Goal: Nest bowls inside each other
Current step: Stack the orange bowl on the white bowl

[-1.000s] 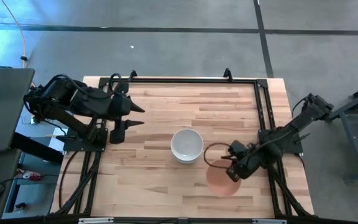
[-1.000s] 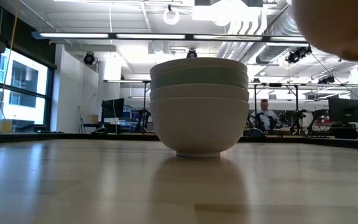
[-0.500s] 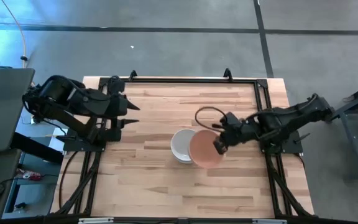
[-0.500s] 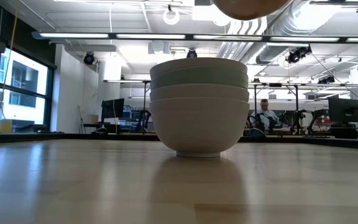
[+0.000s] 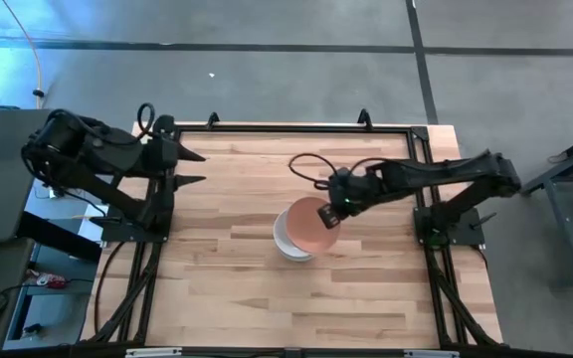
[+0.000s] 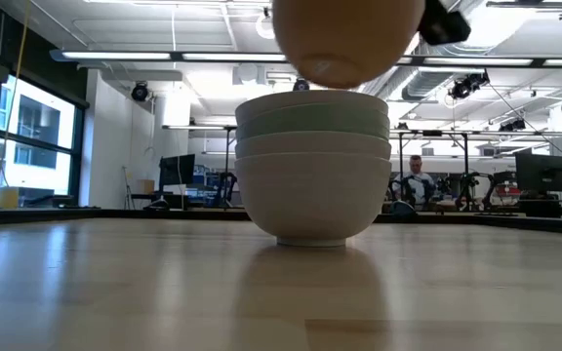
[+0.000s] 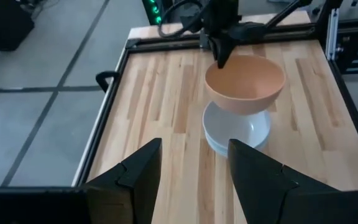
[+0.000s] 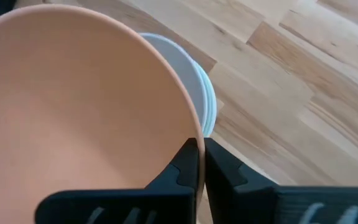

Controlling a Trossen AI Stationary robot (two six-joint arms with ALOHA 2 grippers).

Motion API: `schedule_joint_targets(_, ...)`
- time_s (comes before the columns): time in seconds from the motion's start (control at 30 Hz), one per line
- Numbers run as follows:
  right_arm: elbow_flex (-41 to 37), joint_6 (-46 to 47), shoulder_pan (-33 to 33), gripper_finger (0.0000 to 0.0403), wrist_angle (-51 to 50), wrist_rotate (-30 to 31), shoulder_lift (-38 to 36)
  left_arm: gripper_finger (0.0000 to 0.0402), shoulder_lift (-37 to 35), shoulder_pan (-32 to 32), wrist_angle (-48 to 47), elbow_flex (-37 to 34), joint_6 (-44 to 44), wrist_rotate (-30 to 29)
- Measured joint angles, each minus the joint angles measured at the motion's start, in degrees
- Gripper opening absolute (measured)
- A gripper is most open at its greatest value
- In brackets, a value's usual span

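- Right gripper (image 5: 332,211) clamped on the rim of the salmon-orange round bowl (image 5: 313,228); the rim sits pinched between its two dark fingers (image 8: 185,167) in the right wrist view.
- The orange bowl is held in the air above the stack of nested white and pale green bowls (image 6: 312,164), offset a bit toward the right arm's side, no contact. The low view shows a thin gap between its base and the top rim of the stack.
- The stack sits about mid-table on the light wooden butcher-block table (image 5: 237,268), four rims visible, pale green one second from the top.
- Bare wood all round the stack; black metal frame rail (image 5: 296,127) along the far edge and both sides, well away from the bowls.
- Left gripper (image 5: 195,167) near the far left corner, fingers part open, holding nothing, well apart from the stack.
- Versus one second ago: orange bowl was low over the table's right part, beside the stack; it's now raised and over the stack. Left arm has pulled back farther toward its corner. Stack unmoved.
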Motion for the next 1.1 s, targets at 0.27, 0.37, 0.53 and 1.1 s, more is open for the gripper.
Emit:
schedule_joint_targets(0.27, 1.72, -1.58, -4.37, 0.0000, 0.39, -3.59, 4.53, 0.0174, -7.09, 0.00, 4.07, -14.13, -2.75, -0.20)
schedule_joint_targets(0.37, 5.68, -2.85, -5.42, 0.0000, -2.28, -4.05, 7.08, 0.0174, -10.54, 0.00, 8.60, -20.17, -2.76, 0.05)
schedule_joint_targets(0.53, 15.77, -6.70, -6.55, 0.0000, -10.55, -3.56, 13.41, 0.0174, -15.85, 0.00, 13.47, -27.70, -3.67, 0.23)
schedule_joint_targets(1.1, 27.39, -10.93, -4.37, 0.0000, -21.96, -1.18, 24.48, 0.0174, -26.18, 0.00, 13.43, -32.25, -8.36, -0.33)
